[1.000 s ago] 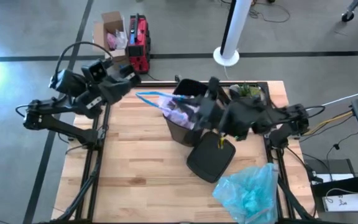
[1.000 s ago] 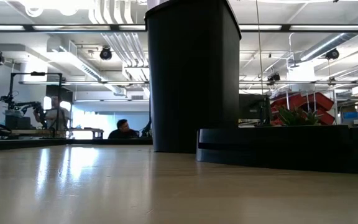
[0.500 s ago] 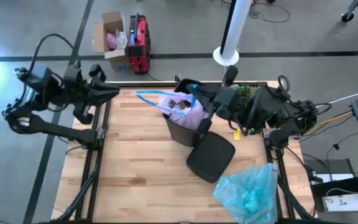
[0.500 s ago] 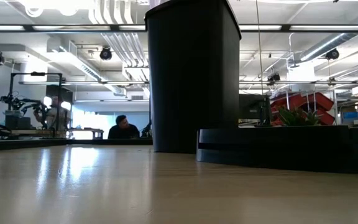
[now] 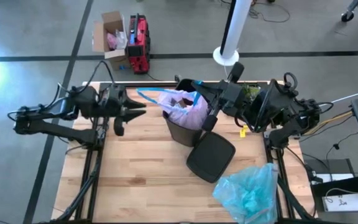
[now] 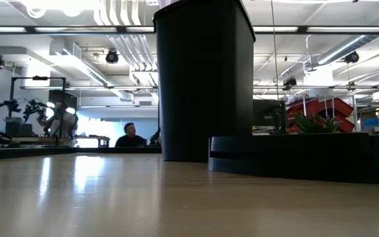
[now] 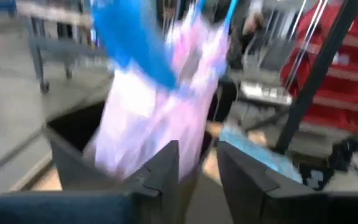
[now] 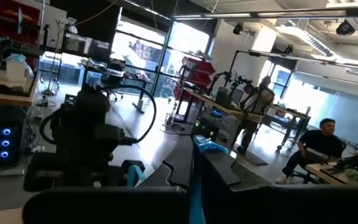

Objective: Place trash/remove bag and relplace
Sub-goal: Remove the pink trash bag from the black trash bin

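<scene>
Bag-removal is the step in hand: from the bin (image 5: 182, 127) at the worktop's (image 5: 135, 168) twelve o'clock, the right claw (image 5: 199, 88), pinching a blue tie, lifts the pink bag (image 5: 185, 109); the left claw (image 5: 138, 112), slightly spread at nine o'clock, should next grip the other tie.

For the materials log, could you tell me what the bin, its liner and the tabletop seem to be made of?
Bin: probably hard plastic, matte black with smooth walls.
Liner: thin translucent pink-lavender plastic film, wrinkled, with blue ties.
Tabletop: wood, light butcher-block strips, with a slight sheen in the low view.

Thin translucent plastic bag (image 5: 185, 109), matt black plastic bin (image 5: 180, 129), smooth wooden table (image 5: 135, 168).
</scene>
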{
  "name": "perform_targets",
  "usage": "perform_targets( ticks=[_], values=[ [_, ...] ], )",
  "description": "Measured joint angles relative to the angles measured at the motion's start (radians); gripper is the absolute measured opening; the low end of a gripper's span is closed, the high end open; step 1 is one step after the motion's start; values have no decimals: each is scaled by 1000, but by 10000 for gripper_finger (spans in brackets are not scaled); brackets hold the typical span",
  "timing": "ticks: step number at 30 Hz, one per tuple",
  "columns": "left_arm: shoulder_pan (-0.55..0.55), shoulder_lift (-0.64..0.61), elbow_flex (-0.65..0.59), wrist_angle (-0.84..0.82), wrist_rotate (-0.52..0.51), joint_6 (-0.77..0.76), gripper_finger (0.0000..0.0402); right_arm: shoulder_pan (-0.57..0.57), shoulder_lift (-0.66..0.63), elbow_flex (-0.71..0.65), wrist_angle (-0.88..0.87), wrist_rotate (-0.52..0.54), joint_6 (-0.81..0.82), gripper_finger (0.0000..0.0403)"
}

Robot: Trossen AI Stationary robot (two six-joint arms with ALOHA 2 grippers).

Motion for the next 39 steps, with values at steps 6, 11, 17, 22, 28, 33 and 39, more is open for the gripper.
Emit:
perform_targets(
  ticks=[6, 11, 17, 22, 28, 33, 39],
  values=[
    [0, 21, -46, 127, 0, 41, 159, 2, 0, 0, -1, -1, 11, 2],
    [3, 20, -43, 168, -47, 80, 195, 2, 0, 0, -2, -1, 12, 2],
    [3, 32, -45, 241, -48, 86, 208, 2, 0, 0, -2, -1, 12, 2],
    [3, 41, -44, 288, -47, 93, 195, 2, 0, 0, -2, -1, 12, 2],
    [3, 89, -44, 342, 25, 56, 171, 2, 0, 0, -3, -2, 11, 2],
    [3, 138, -44, 471, 111, 12, 151, 2, 0, 0, -11, -2, 11, 2],
    [1, 148, -4, 600, 142, -6, 130, 2, 0, 0, -81, -2, 76, 2]
  ],
)
